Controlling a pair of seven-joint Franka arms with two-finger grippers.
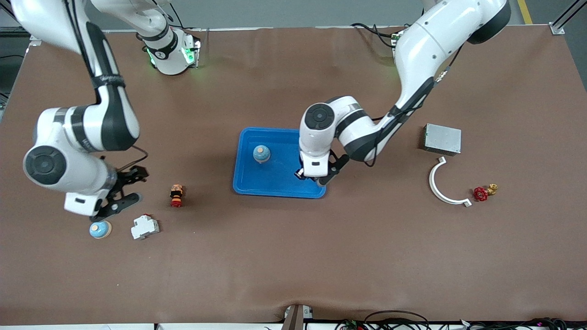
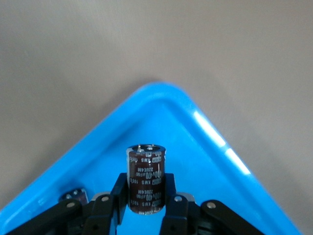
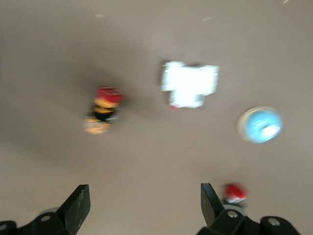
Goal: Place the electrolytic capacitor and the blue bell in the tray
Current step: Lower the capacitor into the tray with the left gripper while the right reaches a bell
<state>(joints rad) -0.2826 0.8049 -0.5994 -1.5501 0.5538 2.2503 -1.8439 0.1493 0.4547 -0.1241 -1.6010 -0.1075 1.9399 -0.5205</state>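
The blue tray lies at mid table. A blue bell with a tan top stands in it. My left gripper is over the tray's corner toward the left arm's end, shut on the electrolytic capacitor, a dark brown cylinder with white print, held between the fingers above the tray floor. A second blue bell lies on the table toward the right arm's end; it also shows in the right wrist view. My right gripper is open and empty above the table beside that bell.
A white plastic part and a red, yellow and black button lie near the second bell. A grey metal box, a white curved bracket and a red valve lie toward the left arm's end.
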